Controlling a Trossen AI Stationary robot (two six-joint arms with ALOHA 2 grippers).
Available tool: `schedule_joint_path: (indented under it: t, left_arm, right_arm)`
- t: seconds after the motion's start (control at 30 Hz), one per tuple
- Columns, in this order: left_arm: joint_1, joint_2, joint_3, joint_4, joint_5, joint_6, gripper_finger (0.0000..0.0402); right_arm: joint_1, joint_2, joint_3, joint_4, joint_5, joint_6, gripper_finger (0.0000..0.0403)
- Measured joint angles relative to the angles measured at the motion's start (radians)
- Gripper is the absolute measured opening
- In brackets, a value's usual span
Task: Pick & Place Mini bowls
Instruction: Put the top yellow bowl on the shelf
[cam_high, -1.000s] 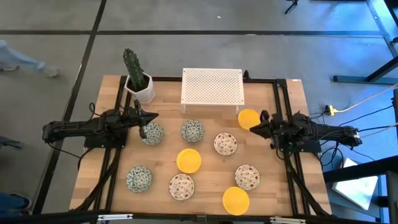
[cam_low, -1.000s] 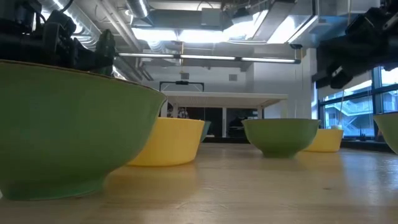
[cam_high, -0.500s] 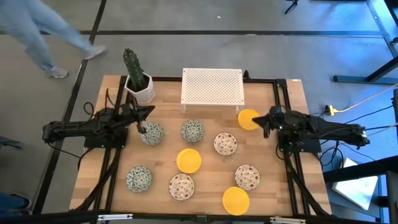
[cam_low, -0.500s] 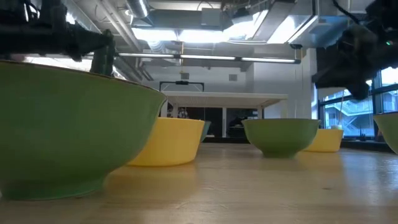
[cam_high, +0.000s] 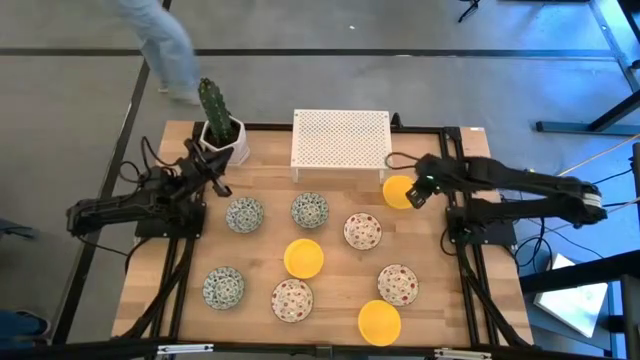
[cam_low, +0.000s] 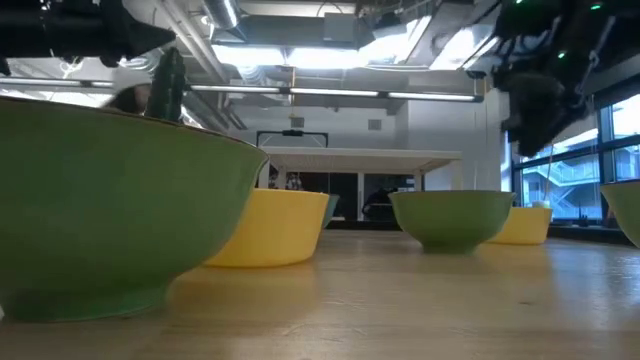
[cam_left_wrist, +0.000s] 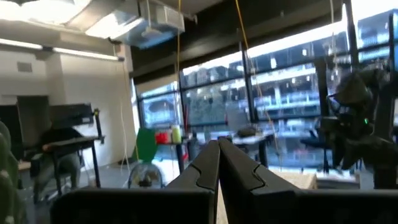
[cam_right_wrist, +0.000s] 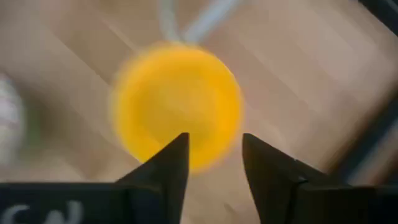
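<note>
Nine mini bowls stand on the wooden table: three yellow, three with a blue-green pattern, three with reddish speckles. My right gripper hangs open above the far-right yellow bowl, pointing down. In the right wrist view its fingers stand over the bowl's edge; I see no touch. My left gripper is shut and empty, raised between the cactus pot and a blue-green bowl. In its wrist view it looks level into the room.
A white perforated rack stands at the far middle, close to the yellow bowl. A reddish bowl and a blue-green bowl lie near the centre. A person's legs pass beyond the far edge.
My right gripper has gone toward the table's far edge, over the yellow bowl, and has tipped to point down. My left gripper has risen and drawn back from the blue-green bowl toward the cactus pot. A person has walked past behind the table.
</note>
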Motion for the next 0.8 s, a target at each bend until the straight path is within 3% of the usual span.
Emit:
schedule_joint_path:
  t: [0.13,0.37,0.53,0.7,0.8]
  left_arm:
    - [0.023,0.044,0.029,0.006,-0.012,0.0,0.0004]
    - [0.056,0.168,0.071,0.018,-0.033,0.005,0.0014]
    - [0.09,0.283,0.113,0.023,-0.038,-0.036,0.0043]
    - [0.103,0.405,0.142,0.025,-0.024,-0.083,0.0066]
    - [0.103,0.457,0.145,0.031,-0.024,-0.084,0.0069]
  right_arm:
    - [-0.073,0.127,0.045,-0.032,0.013,-0.046,0.0179]
    - [-0.171,0.264,0.044,0.098,-0.071,-0.104,0.0206]
    - [-0.236,0.296,0.022,0.148,-0.076,-0.134,0.0222]
    - [-0.294,0.297,-0.061,0.242,-0.201,-0.195,0.0219]
    - [-0.314,0.298,-0.101,0.25,-0.213,-0.214,0.0211]
